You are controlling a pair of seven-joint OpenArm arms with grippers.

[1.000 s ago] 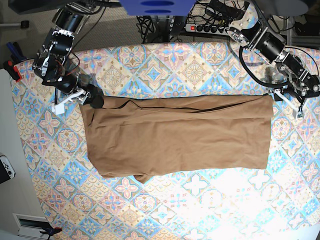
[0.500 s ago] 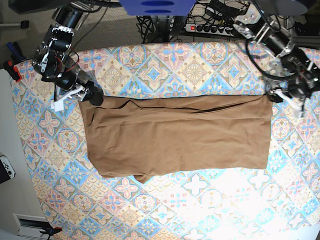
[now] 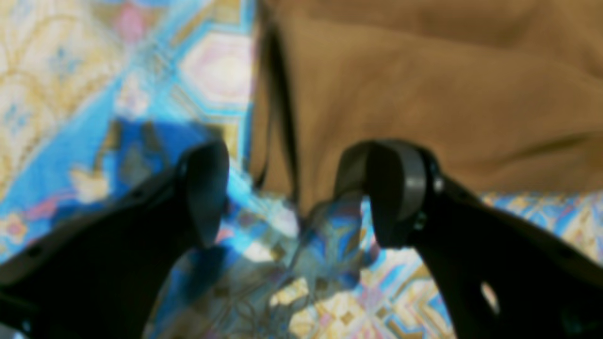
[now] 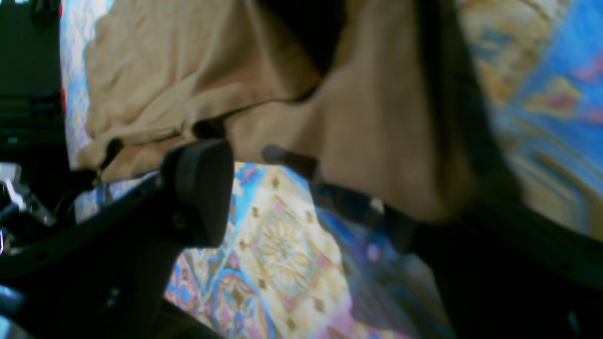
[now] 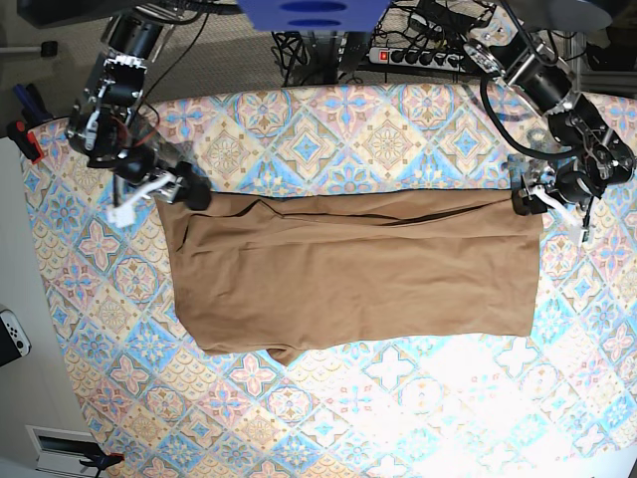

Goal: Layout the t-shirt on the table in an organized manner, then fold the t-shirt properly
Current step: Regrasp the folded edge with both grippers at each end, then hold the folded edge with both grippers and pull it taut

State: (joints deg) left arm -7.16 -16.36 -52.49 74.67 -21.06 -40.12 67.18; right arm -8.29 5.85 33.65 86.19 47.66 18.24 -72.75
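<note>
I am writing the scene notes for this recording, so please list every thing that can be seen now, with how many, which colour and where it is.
t-shirt: one, tan brown, spread flat across the middle of the table.
table: one, cloth with blue, pink and cream tiles, fills most of the base view.
power strip: one, black, behind the far table edge.
white controller: one, white and black, at the left edge of the base view, beside the table.
right gripper: one, black, at the shirt's far corner on the base view's left, open.
left gripper: one, black, at the shirt's other far corner, open.
</note>
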